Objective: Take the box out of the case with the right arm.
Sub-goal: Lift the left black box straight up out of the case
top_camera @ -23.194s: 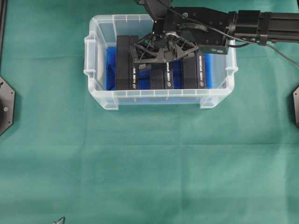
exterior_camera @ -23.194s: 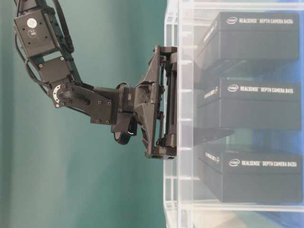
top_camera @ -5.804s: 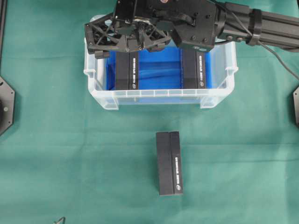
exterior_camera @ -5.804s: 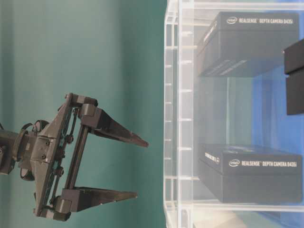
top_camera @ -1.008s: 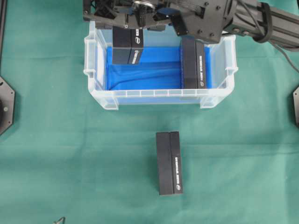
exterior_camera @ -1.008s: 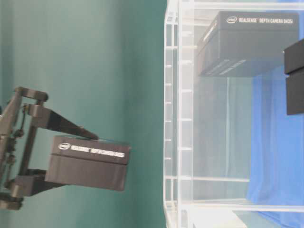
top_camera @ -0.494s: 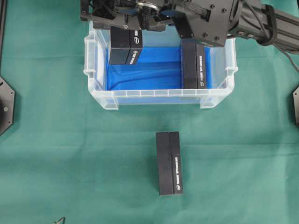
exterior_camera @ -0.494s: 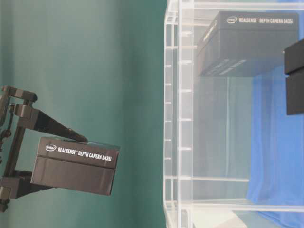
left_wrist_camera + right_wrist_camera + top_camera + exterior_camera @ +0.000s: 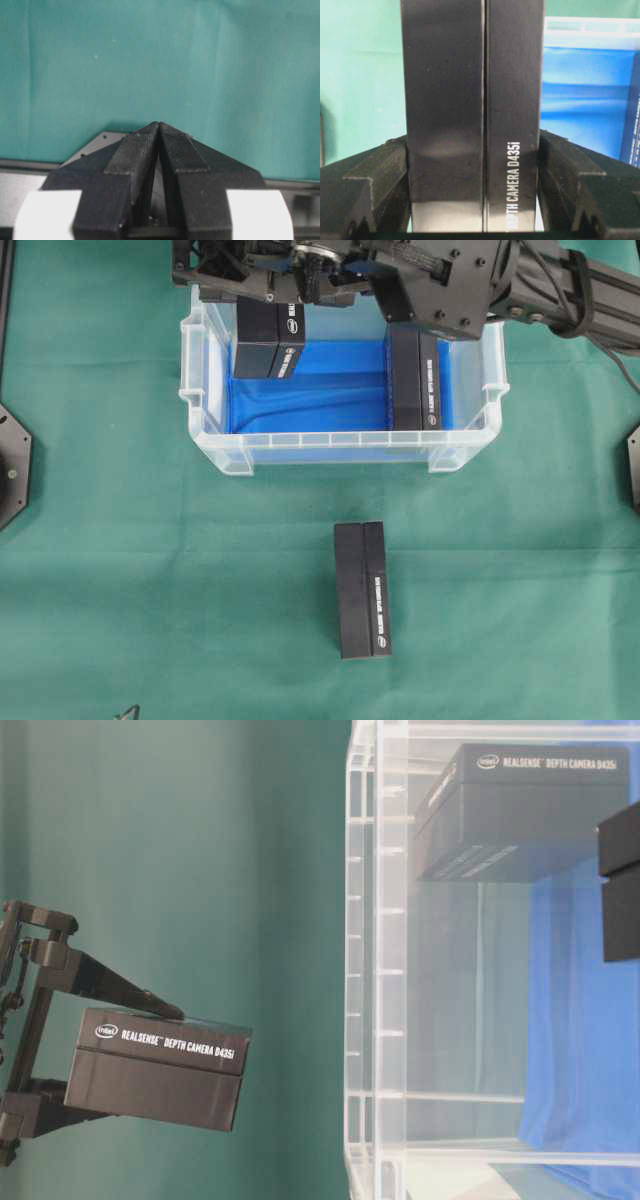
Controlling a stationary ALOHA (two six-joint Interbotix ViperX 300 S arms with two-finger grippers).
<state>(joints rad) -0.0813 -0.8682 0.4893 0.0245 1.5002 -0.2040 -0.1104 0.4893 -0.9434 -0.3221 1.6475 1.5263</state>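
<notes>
While the overhead view showed the right arm (image 9: 560, 290) reaching in from the right along the far edge, its pincer (image 9: 268, 265) sat above the far-left corner of the case (image 9: 340, 452), clamped on a black box (image 9: 268, 340). That box hung partly over the blue sheet (image 9: 335, 390), its long axis running from the far wall toward the near one. A second black box (image 9: 414, 375) stood inside the case at the right, and a third box (image 9: 362, 588) lay out on the green tabletop (image 9: 150, 570), well apart from the case on the near side.

In the table-level view, the held box (image 9: 155, 1068) was well clear of the case's clear wall (image 9: 365, 970), gripped between the two pointed fingers (image 9: 105, 985) with nothing under it. By my judgement the lift out of the case was done and the carry toward the tabletop was what remained.

The left wrist view showed the left pincer (image 9: 158, 131) with its tips pressed together and holding nothing, green cloth in front of it, and no box in sight. It looked far from the work, so the right arm was plainly the nearer one.

In the right wrist view, the box (image 9: 472, 115) filled the gap between the jaws, which stood wide and pressed flat against its two broad sides. Its long axis pointed straight away from the pincer, with the blue sheet off to the right.
</notes>
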